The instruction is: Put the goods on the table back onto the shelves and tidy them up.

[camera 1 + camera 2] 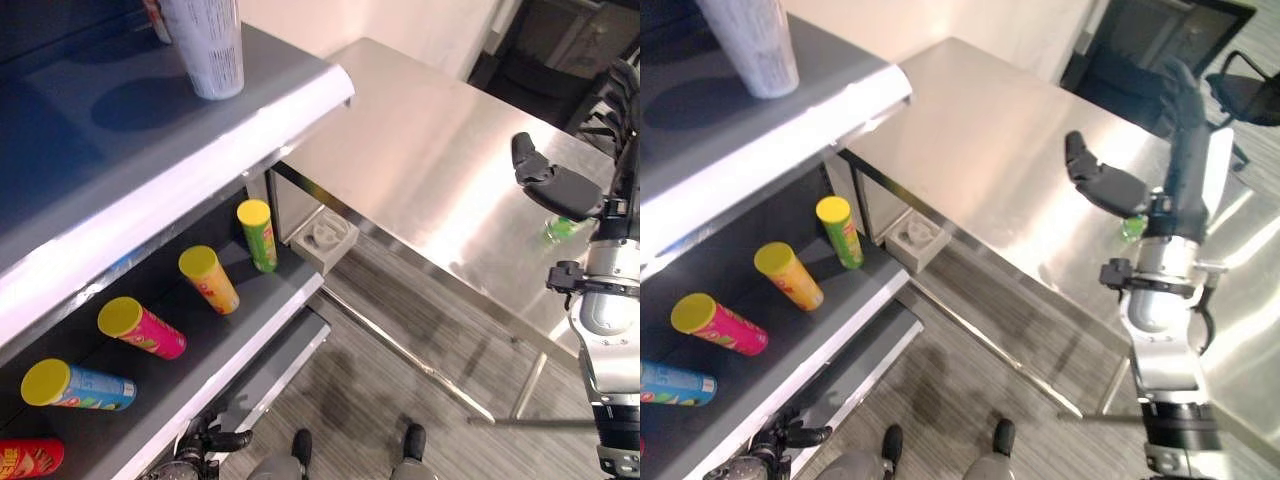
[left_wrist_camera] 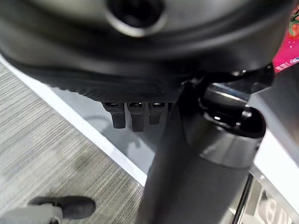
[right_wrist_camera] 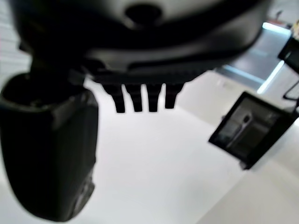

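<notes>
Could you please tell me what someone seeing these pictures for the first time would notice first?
Most striking is the row of bright snack tubes standing upright on the lower shelf: green tube, orange tube, pink tube, blue tube and red tube. Next comes the right hand, raised with straight fingers above the shiny steel table, with something small and green behind it. A white cylindrical container stands on the upper shelf.
</notes>
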